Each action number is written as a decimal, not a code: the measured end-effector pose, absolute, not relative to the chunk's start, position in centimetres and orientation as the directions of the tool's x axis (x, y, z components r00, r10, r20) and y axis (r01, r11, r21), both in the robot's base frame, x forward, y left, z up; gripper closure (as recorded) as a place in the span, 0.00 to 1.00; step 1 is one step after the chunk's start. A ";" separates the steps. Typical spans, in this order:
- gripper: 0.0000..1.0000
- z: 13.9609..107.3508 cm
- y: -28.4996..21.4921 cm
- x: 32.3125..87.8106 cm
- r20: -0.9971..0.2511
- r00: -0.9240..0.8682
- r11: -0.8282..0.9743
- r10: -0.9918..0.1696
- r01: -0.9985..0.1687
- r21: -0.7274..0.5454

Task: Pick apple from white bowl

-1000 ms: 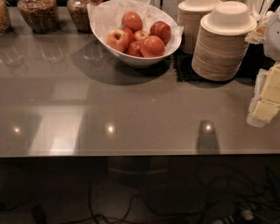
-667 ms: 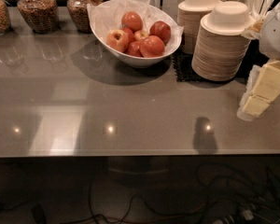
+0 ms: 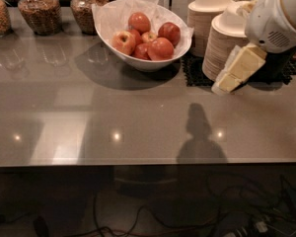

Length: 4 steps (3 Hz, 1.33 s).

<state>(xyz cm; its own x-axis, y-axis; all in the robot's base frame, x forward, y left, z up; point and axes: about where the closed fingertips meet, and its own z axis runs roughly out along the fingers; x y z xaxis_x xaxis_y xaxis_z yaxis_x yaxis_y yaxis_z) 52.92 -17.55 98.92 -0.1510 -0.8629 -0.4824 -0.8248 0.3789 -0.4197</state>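
Since a second ago my gripper [image 3: 227,82] has travelled left and up from the counter's right edge and now hangs beside the stacked disposable bowls [image 3: 213,58], nearer the white bowl [image 3: 108,31] but well short of it; I cannot tell how wide it is set. The apples [image 3: 160,48] lie untouched in that paper-lined bowl at the rear centre of the counter [image 3: 138,112]. I judge the approach only begun, with the stacks and black mat [image 3: 191,72] crowding the path and the jars [image 3: 37,11] clear of it.
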 end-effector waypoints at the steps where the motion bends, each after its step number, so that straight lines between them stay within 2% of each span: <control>1: 0.00 100.0 -16.0 56.9 -0.524 -0.155 0.424 -0.837 -0.790 -0.444; 3: 0.00 100.3 -12.4 63.3 -0.551 -0.221 0.486 -0.805 -0.779 -0.397; 4: 0.00 99.8 -8.4 67.5 -0.582 -0.237 0.494 -0.778 -0.803 -0.334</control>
<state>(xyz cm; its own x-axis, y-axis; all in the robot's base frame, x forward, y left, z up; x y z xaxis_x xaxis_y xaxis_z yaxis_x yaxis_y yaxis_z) 67.51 -8.41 99.82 -0.2371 -0.7781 -0.5817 -0.8026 0.4943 -0.3339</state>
